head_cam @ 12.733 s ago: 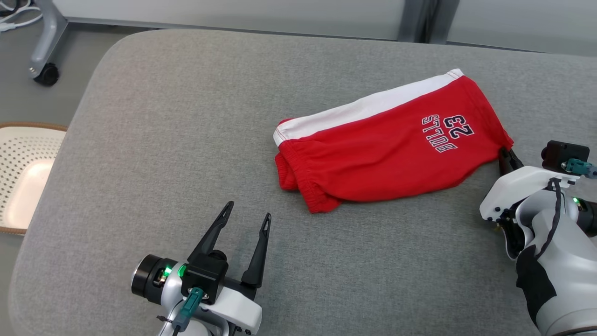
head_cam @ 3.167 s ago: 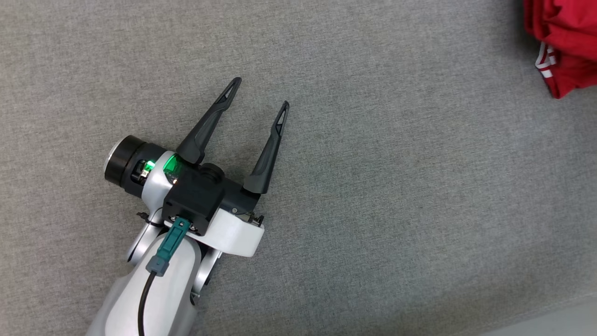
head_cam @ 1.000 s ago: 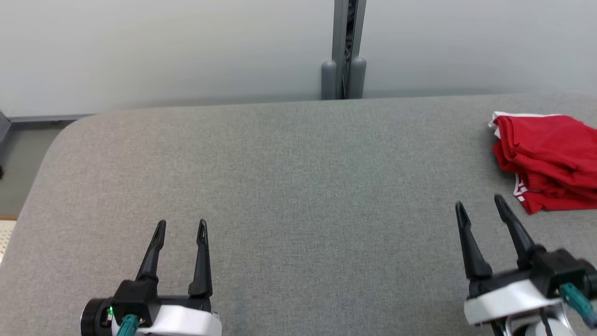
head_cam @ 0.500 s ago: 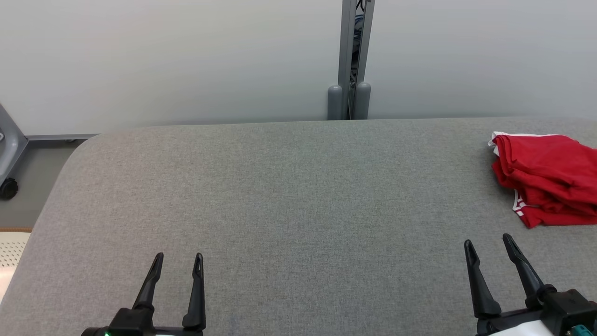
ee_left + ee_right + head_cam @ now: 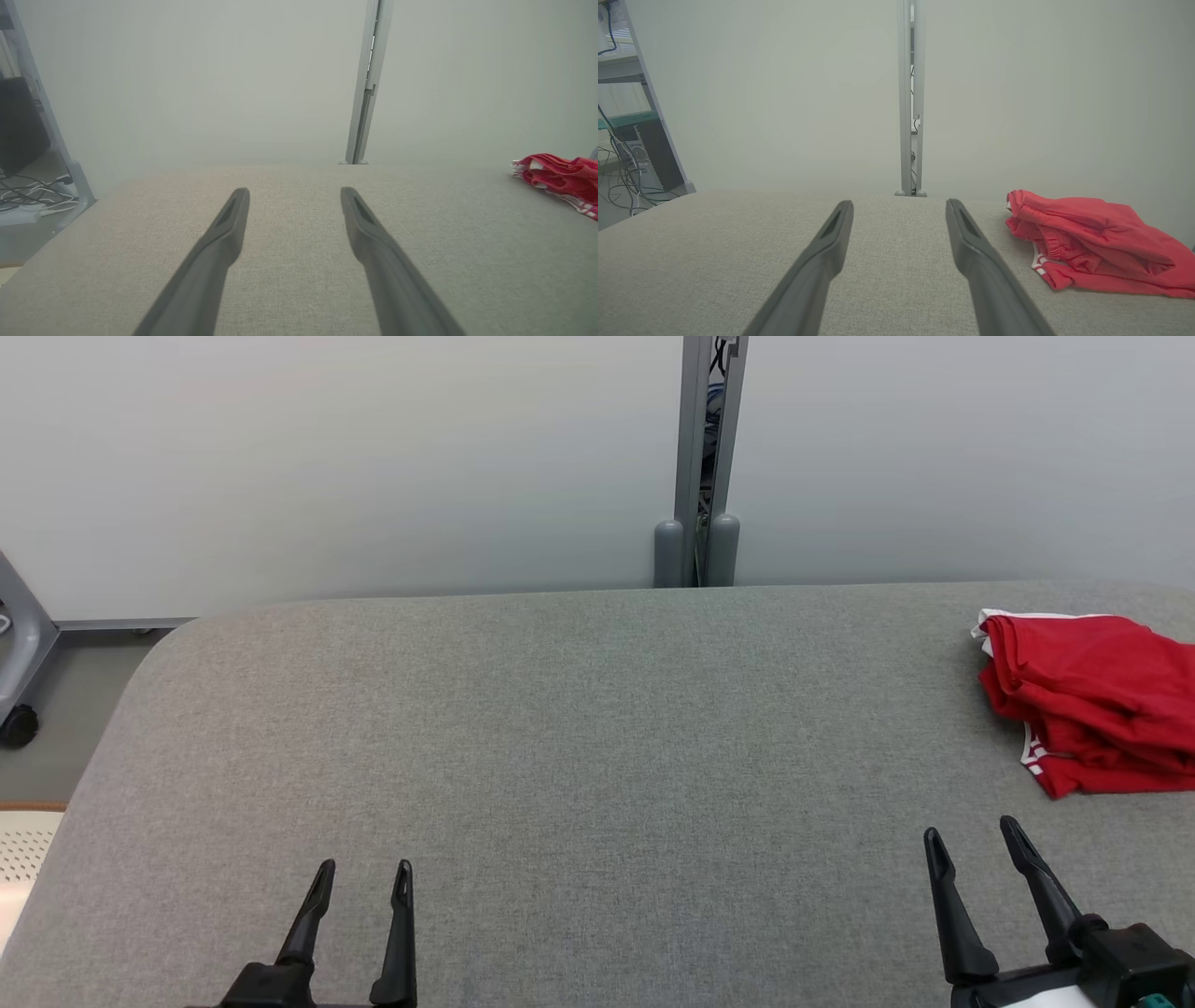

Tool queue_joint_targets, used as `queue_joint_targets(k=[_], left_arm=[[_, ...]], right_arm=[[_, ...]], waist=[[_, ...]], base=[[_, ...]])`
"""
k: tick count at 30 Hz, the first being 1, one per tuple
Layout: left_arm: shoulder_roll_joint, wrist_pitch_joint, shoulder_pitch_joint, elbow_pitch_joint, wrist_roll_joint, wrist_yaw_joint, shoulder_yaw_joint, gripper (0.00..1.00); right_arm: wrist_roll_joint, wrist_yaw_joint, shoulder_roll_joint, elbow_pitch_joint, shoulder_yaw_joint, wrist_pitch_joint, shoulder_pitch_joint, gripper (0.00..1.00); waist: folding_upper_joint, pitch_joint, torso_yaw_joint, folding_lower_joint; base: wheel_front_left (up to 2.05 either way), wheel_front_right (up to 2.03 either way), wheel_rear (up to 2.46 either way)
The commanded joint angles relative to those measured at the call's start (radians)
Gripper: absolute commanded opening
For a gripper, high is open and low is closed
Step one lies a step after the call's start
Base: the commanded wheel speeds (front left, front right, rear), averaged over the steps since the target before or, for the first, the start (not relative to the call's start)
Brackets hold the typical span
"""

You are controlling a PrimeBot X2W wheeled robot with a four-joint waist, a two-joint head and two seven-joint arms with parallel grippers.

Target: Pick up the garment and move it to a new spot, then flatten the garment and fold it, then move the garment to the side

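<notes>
Both sets of fingers are spread and empty: our left gripper [image 5: 364, 868] and right gripper [image 5: 971, 829] hover over the pad [image 5: 560, 728], garment [image 5: 1092, 709] folded near the right one, not touching.

No text, label, brand, number or sign can be read in any view. The red garment [image 5: 1092, 705] shows plain red cloth with white trim, and any print on it is too folded in to tell.
</notes>
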Motion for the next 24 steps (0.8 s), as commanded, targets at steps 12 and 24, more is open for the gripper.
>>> queue_joint_targets(k=[12,24], left_arm=[[-0.005,0.008,0.019,0.065,-0.039,-0.013,-0.011,0.00],[-0.004,0.057,-0.075,0.127,-0.273,-0.039,0.009,0.00]], right_arm=[[0.009,0.000,0.011,0.054,0.004,0.008,0.014,0.00],[0.245,0.000,0.006,0.104,-0.045,0.077,-0.055,0.00]], waist=[[-0.0001,-0.009,0.001,0.0000],[-0.0001,-0.004,-0.002,0.0000]], base=[[0.00,0.00,0.00],[0.00,0.00,0.00]])
